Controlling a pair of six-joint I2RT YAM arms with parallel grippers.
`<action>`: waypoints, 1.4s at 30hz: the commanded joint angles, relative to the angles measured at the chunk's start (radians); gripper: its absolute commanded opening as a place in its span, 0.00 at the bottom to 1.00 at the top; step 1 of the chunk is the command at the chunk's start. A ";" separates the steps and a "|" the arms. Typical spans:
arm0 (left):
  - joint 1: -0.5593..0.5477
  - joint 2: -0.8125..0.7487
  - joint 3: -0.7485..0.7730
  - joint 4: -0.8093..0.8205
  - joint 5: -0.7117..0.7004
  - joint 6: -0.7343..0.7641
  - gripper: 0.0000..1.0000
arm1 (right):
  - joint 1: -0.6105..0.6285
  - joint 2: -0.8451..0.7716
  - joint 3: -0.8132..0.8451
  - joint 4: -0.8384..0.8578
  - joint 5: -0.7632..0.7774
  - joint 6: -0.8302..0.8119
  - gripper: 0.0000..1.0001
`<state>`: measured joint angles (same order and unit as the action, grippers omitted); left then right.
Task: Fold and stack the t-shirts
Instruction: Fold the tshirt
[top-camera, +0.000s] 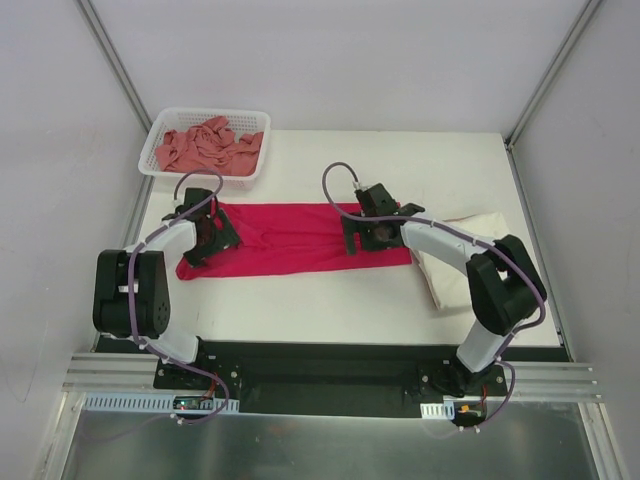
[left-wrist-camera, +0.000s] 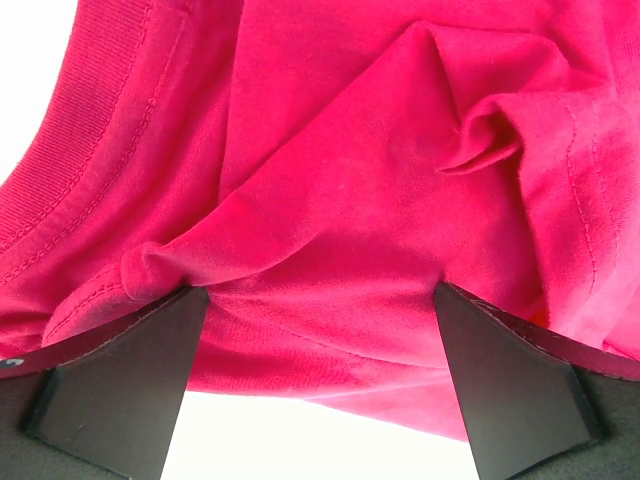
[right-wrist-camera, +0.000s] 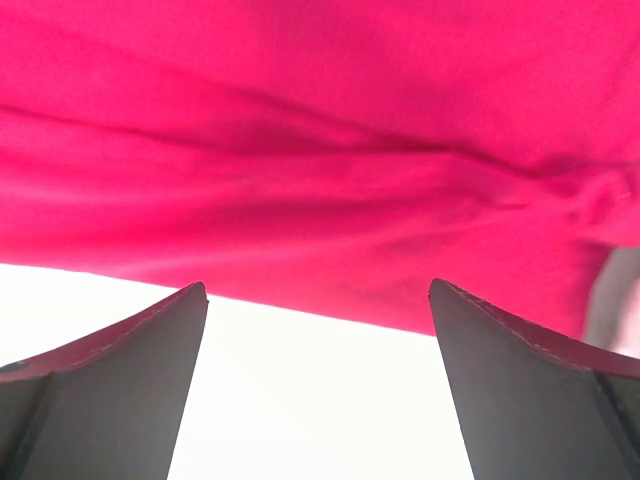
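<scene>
A magenta-red t-shirt (top-camera: 290, 238) lies on the table as a long folded band. My left gripper (top-camera: 212, 236) is open at its left end; in the left wrist view the bunched cloth (left-wrist-camera: 330, 200) and collar rib fill the space ahead of the spread fingers (left-wrist-camera: 120, 380). My right gripper (top-camera: 362, 236) is open at the band's right part; its wrist view shows the cloth's near edge (right-wrist-camera: 320, 200) just ahead of the fingertips (right-wrist-camera: 500, 370). A folded cream-white t-shirt (top-camera: 465, 255) lies at the right, partly under the right arm. Salmon-pink shirts (top-camera: 205, 147) fill the basket.
A white mesh basket (top-camera: 158, 140) stands at the table's back left corner. Frame posts rise at both back corners. White table surface (top-camera: 320, 300) shows in front of the red shirt.
</scene>
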<state>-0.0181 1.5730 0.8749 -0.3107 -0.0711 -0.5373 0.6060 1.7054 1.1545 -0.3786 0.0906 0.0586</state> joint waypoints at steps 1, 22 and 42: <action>0.012 -0.067 -0.079 -0.054 -0.006 -0.033 0.99 | 0.011 0.038 -0.016 0.020 -0.018 0.003 0.97; 0.012 -0.341 -0.315 -0.246 -0.079 -0.259 0.99 | 0.184 -0.154 -0.361 0.020 -0.134 0.165 0.97; -0.127 -0.539 -0.148 -0.268 0.077 -0.297 0.99 | 0.245 -0.329 -0.279 -0.137 0.012 0.099 0.97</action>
<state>-0.0612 0.9520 0.6449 -0.6186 -0.0151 -0.8143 0.8513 1.4204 0.8440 -0.4805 0.0681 0.1776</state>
